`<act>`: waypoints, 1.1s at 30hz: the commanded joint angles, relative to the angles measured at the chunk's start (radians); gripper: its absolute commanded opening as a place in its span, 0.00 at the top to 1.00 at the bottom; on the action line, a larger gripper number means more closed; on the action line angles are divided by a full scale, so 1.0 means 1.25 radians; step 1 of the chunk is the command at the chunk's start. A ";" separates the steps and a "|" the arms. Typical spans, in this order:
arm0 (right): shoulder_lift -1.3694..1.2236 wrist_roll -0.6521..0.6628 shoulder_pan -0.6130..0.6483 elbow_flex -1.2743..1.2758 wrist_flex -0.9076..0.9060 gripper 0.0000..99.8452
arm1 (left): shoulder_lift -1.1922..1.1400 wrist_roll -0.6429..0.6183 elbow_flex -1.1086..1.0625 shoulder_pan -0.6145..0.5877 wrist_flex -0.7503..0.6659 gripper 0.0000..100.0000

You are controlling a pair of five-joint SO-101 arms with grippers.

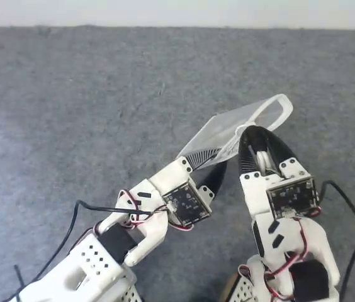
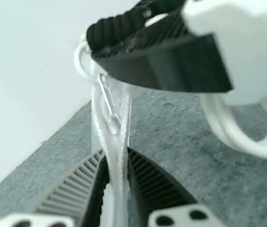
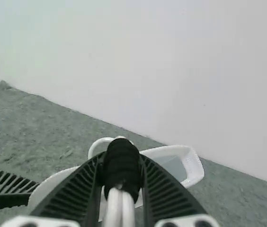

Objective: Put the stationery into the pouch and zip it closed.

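Note:
A translucent pouch point(image 1: 218, 133) is held up off the grey carpeted table point(image 1: 89, 113) between both arms. My left gripper point(image 1: 223, 155) is shut on the pouch's lower edge; in the left wrist view its ribbed fingers point(image 2: 76, 189) squeeze the clear pouch point(image 2: 112, 127) flat. My right gripper point(image 1: 253, 133) stands close beside it at the pouch's upper end, shut on the black grip of the zip pull's white cord. In the right wrist view the black grip sits between the right gripper point(image 3: 120, 156) fingers. A small metal zip pull point(image 2: 106, 97) hangs just under the right gripper point(image 2: 98, 35).
Grey carpet covers the whole table, and a pale wall point(image 1: 177, 12) runs along its far edge. Open carpet lies to the left and far side of the arms. Cables point(image 1: 77, 217) trail from both arm bases at the near edge.

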State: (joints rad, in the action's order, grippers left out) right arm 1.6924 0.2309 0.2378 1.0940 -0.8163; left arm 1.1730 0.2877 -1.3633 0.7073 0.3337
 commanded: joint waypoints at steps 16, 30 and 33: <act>-0.010 -0.059 -0.101 -0.027 0.082 1.00 | -0.002 0.015 0.006 -0.006 0.055 0.99; -0.013 -0.082 -0.159 -0.029 0.139 1.00 | -0.002 0.015 0.003 -0.006 0.055 0.99; -0.014 -0.081 -0.159 -0.029 0.139 1.00 | -0.002 0.015 0.003 -0.006 0.055 0.99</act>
State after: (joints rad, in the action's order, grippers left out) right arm 1.6786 0.1404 0.0890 1.1032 -0.7043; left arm 1.1730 0.2969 -1.3587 0.7089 0.3521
